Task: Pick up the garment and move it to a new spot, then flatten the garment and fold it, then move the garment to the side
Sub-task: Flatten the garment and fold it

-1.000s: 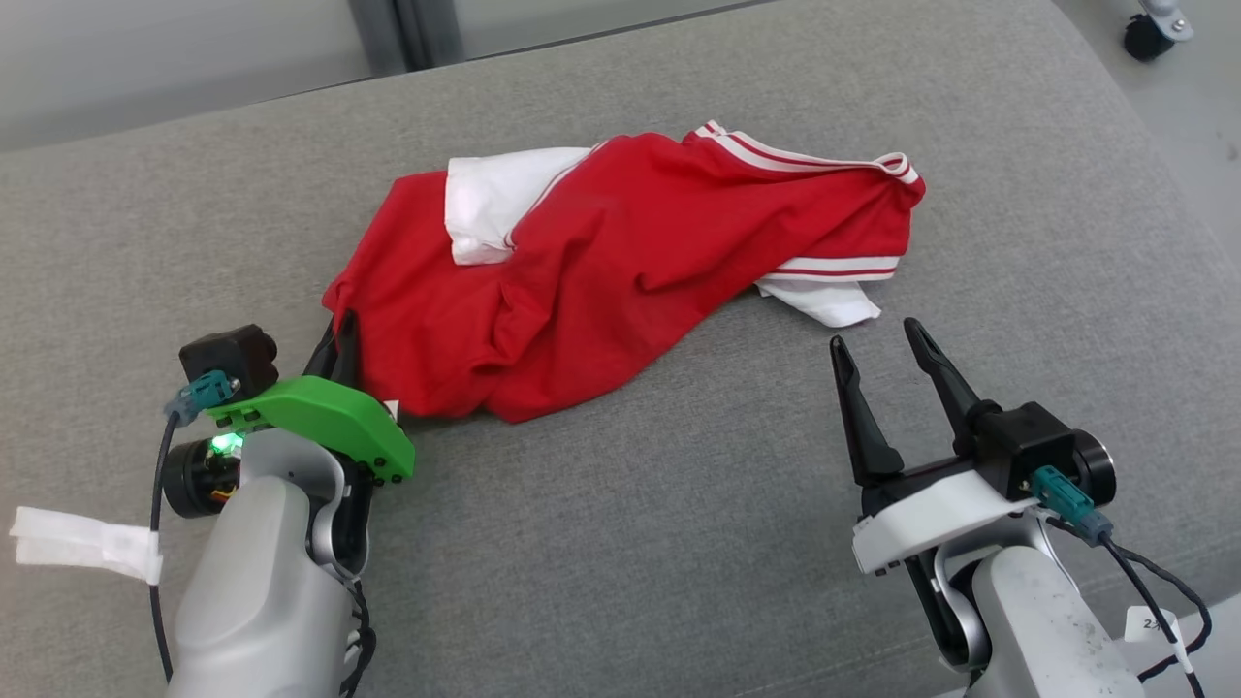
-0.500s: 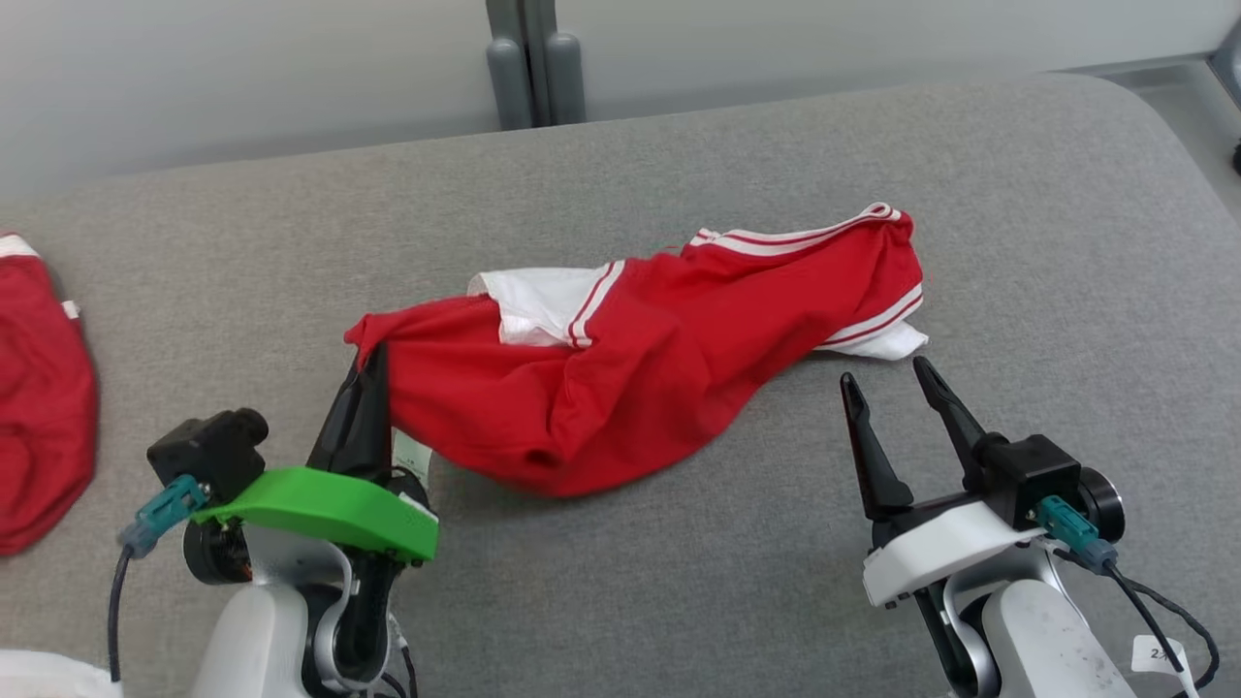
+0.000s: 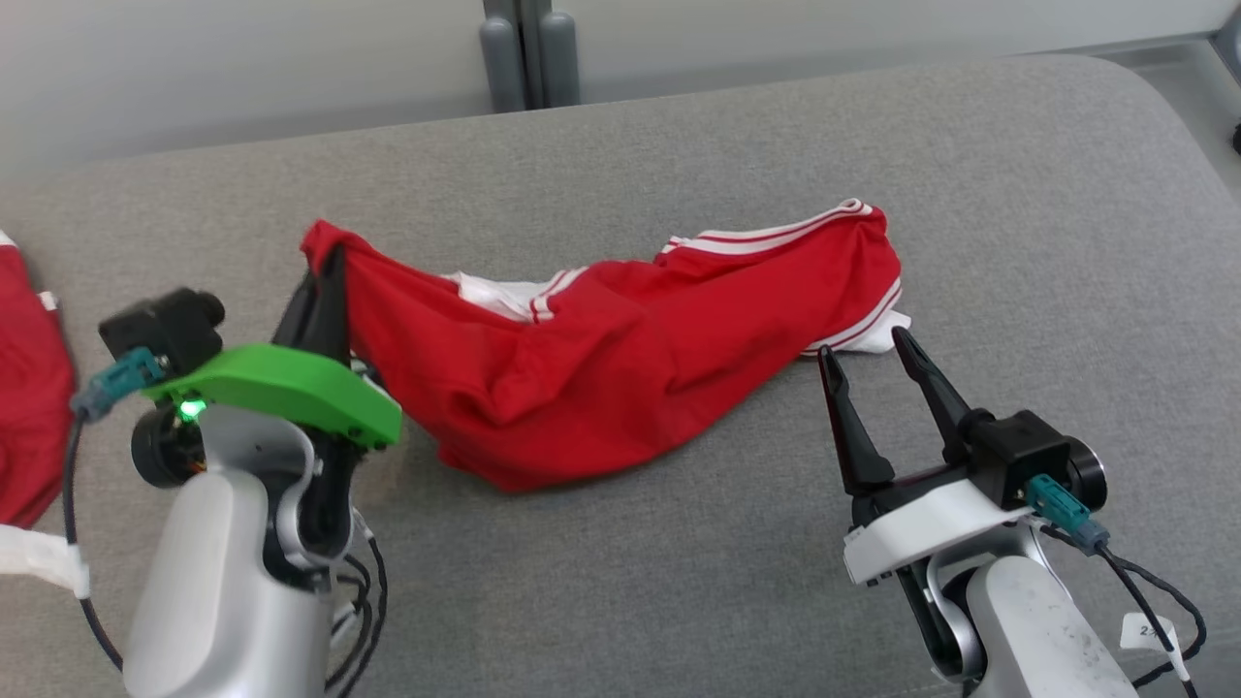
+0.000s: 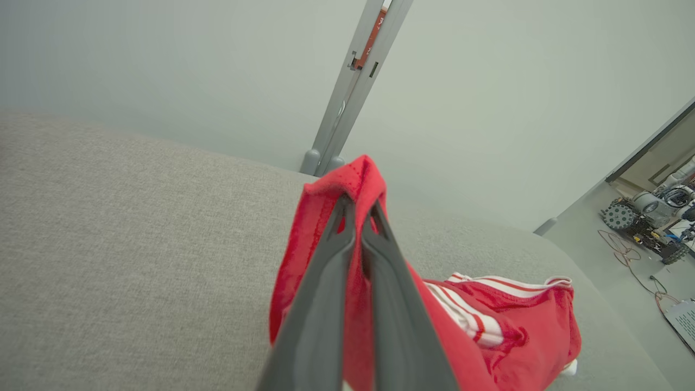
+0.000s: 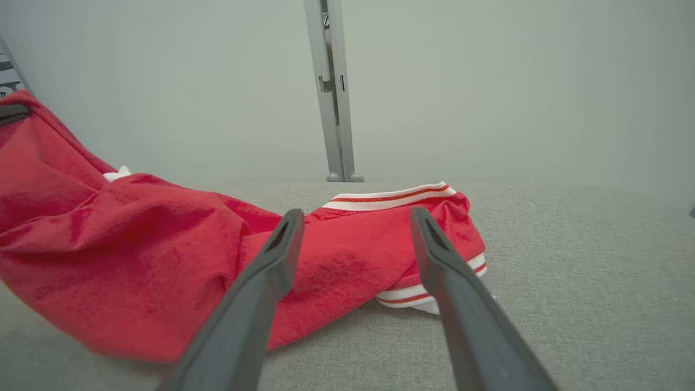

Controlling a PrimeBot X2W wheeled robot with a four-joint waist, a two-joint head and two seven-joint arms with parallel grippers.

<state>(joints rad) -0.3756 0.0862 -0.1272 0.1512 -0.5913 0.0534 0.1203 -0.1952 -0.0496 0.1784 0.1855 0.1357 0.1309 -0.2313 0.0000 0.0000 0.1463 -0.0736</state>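
Left tool (image 3: 330,271) pinching garment (image 3: 620,388) corner, raised; right tool (image 3: 861,342) spread, just beside other end.

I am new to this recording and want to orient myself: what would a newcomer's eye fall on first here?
First, the bright red garment with white stripes, crumpled across the middle of the grey cushion. Its left end is raised off the cushion, pinched in the shut left gripper, while the open right gripper hovers just short of its striped right end. Another red cloth lies at the head view's left edge.
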